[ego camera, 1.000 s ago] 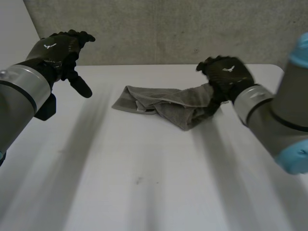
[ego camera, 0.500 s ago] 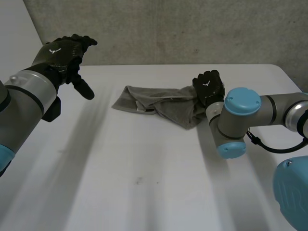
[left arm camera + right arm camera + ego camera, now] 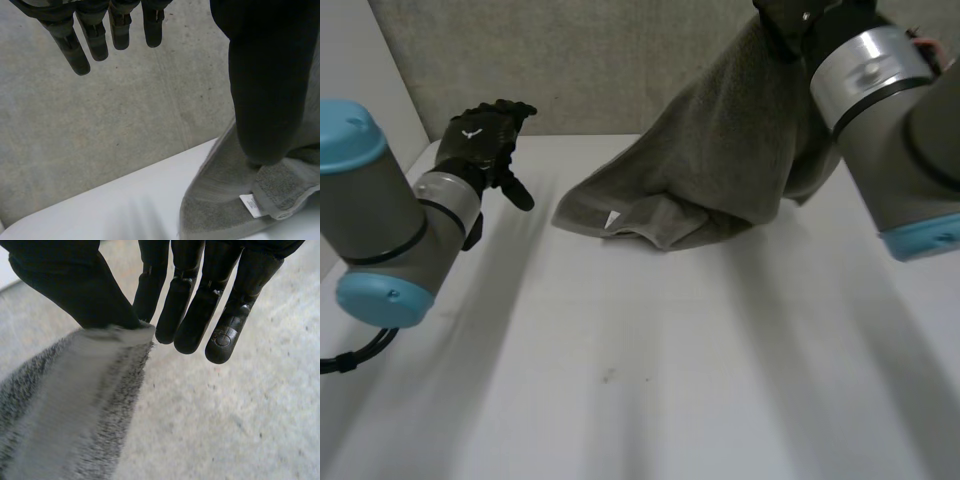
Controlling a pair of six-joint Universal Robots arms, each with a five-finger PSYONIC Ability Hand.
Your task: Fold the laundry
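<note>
One item to fold: grey rectangular terry-cloth towel [image 3: 720, 150].
Towel, position: upper end raised in the air, lower end resting bunched on the white table [image 3: 620, 350]; the cloth hangs in a slanted drape between.
Right hand [image 3: 795, 20]: above the towel, at its upper end; thumb and straight fingers pinch the hem between them; whether at a corner cannot be told.
Right hand, purpose: judged a lift, letting the cloth's own weight pull out the creases.
Left hand [image 3: 485, 135]: beside the towel's low end, apart from it; fingers straight and spread, holding nothing.
Left hand, purpose: judged placed ready to take the low corner.
Towel, appearance: thick pile, flat-woven band along the hem, small white sewn-in label [image 3: 251, 205] near the low corner; low end doubled over itself; no neat fold made yet.
Backdrop: rough grey concrete wall [image 3: 570, 60] behind the towel.
</note>
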